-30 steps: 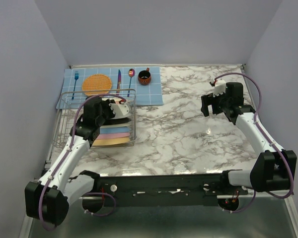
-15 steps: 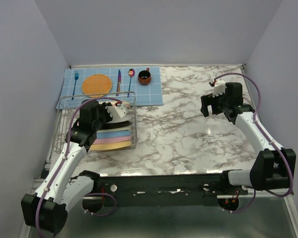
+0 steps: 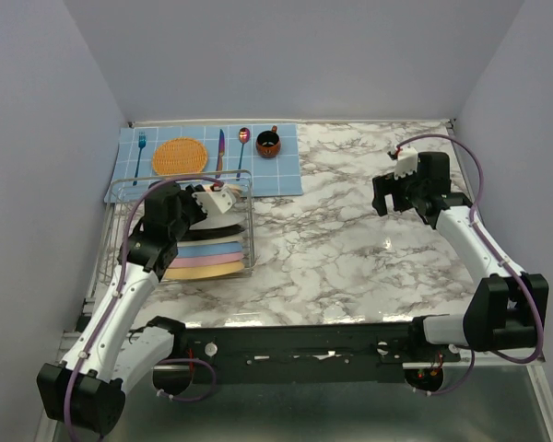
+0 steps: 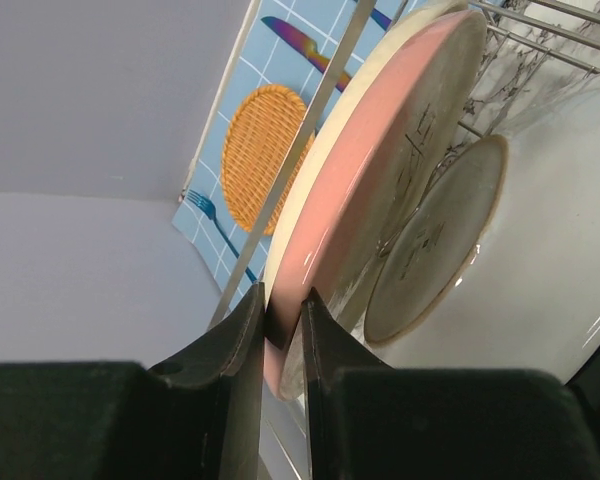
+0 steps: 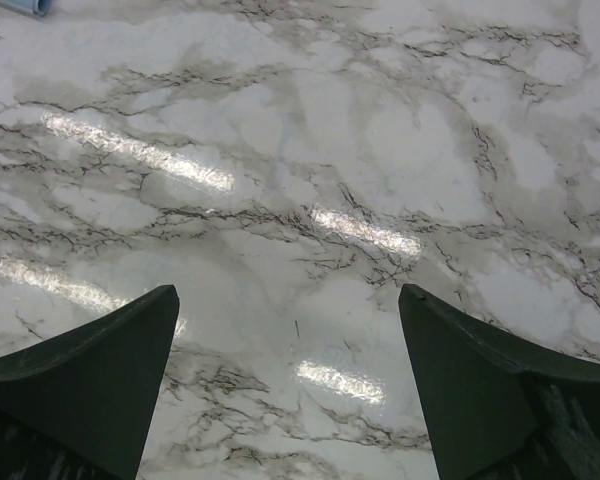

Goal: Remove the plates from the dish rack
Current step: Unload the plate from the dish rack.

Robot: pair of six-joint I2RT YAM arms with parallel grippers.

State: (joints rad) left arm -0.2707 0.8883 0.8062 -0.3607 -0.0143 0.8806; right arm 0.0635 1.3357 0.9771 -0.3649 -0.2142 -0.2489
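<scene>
Here, at the far left, the dish rack (image 3: 250, 230) stands by the table's left edge. The left gripper (image 4: 282, 318) reaches into its far end, jaws clenched narrowly on the rim of a pink plate (image 4: 380, 190). The pinch sits on the rim, probably because the plate stands on edge between dividers and only its rim is reachable from above. Just behind it leans a second plate (image 4: 435, 245) with a twig pattern, close enough to be knocked. A rack wire (image 4: 300, 150) crosses right beside the held plate, so the lift likely needs to go straight up and out. Nearer the arms, blue (image 3: 212, 237), pink (image 3: 212, 250) and yellow-orange (image 3: 207, 264) plates wait in the rack.

Beyond the rack lies the blue placemat (image 3: 286, 170), carrying a fork (image 3: 140, 147), an orange woven disc (image 3: 180, 157), a knife (image 3: 220, 152), a spoon (image 3: 243, 143) and a small cup (image 3: 268, 143); none of them blocks the way.

Rightward, the marble table (image 5: 310, 120) offers room to set plates down. The right gripper (image 5: 287, 295) hovers over it, jaws spread wide and holding nothing.
</scene>
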